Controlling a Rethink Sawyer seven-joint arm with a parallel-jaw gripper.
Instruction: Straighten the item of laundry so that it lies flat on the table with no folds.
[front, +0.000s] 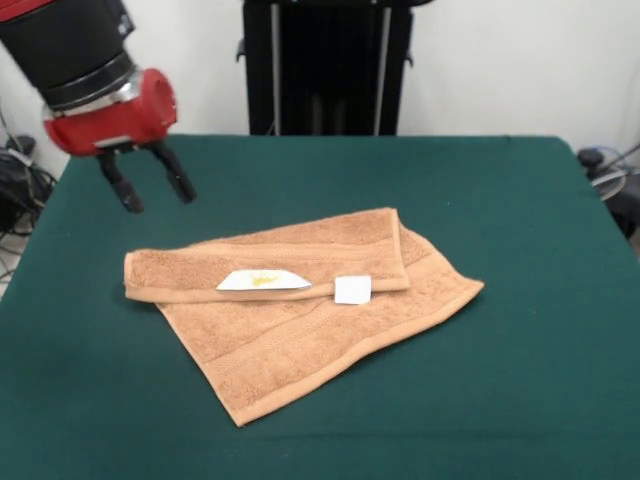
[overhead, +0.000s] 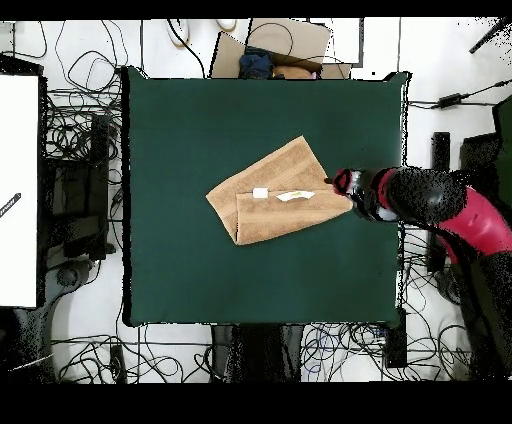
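Note:
The orange-tan towel (front: 300, 305) lies in the middle of the dark green table (front: 520, 380). Its far part is folded over toward the camera, so a doubled flap (front: 270, 262) covers the upper half. Two white tags (front: 352, 289) show along the flap's folded-over edge. My gripper (front: 158, 196) hangs open and empty above the table, just beyond the towel's left corner in the front view. In the overhead view the towel (overhead: 275, 195) lies mid-table and the gripper (overhead: 340, 186) is at its right corner.
The robot's black pedestal (front: 325, 65) stands behind the table's far edge. Cables and boxes (overhead: 75, 160) lie on the floor around the table. A white surface (overhead: 18, 190) stands at the left in the overhead view.

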